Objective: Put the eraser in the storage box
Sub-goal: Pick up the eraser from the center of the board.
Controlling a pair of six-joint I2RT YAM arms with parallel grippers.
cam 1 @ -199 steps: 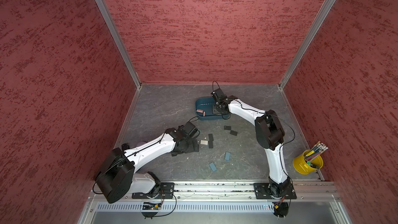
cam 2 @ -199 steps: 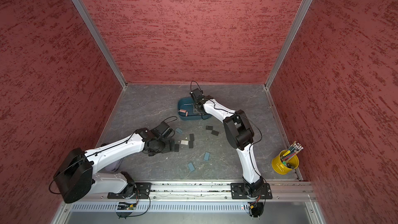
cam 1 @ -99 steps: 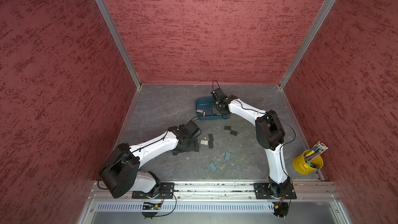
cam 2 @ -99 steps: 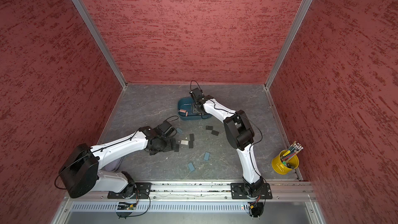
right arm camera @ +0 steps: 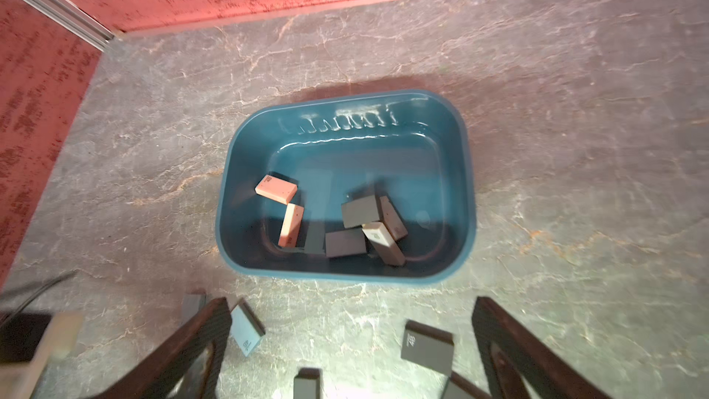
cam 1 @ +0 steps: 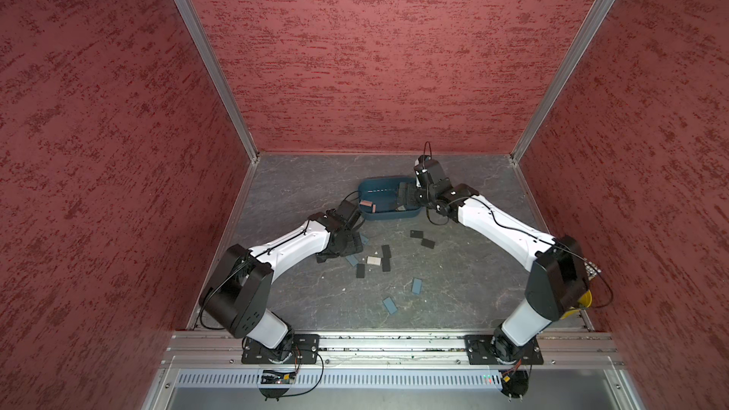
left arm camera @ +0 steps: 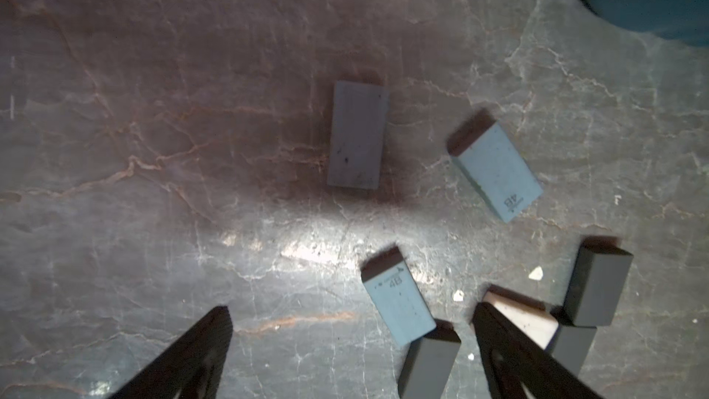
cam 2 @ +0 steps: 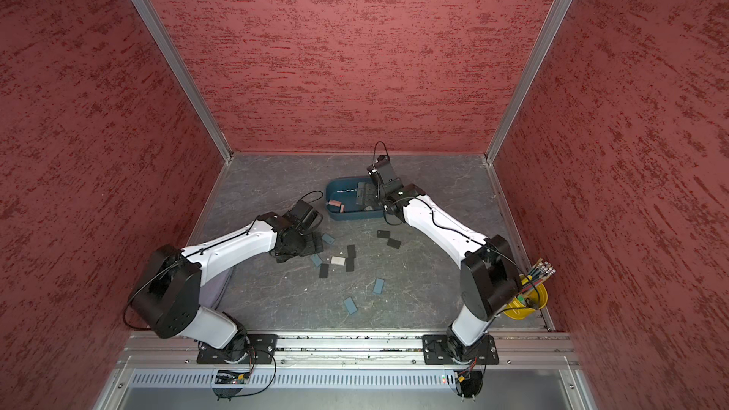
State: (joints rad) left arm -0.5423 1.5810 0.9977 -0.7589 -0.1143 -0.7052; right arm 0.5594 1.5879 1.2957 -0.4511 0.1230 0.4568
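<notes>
The teal storage box (cam 1: 378,182) (cam 2: 344,184) (right arm camera: 347,107) sits at the back middle of the floor. Inside it lie several erasers: two pink ones (right arm camera: 276,188), dark grey ones (right arm camera: 358,211) and a beige one (right arm camera: 378,236). My right gripper (cam 1: 406,197) (right arm camera: 351,312) hovers open and empty at the box's right end. More erasers lie loose on the floor, among them a white one (cam 1: 373,260) (cam 2: 338,260) and blue ones (left arm camera: 497,170). My left gripper (cam 1: 345,248) (left arm camera: 351,312) hangs open over them, with a blue eraser (left arm camera: 399,305) and a dark eraser (left arm camera: 427,362) below its gap.
A yellow pencil cup (cam 2: 528,303) stands at the front right corner, partly behind my right arm's elbow. Two dark erasers (cam 1: 421,238) lie just in front of the box. Two blue erasers (cam 1: 416,286) lie nearer the front rail. Red walls close in three sides.
My right gripper has opened above the storage box. My left arm's elbow has swung toward the middle while its gripper stays over the loose erasers.
</notes>
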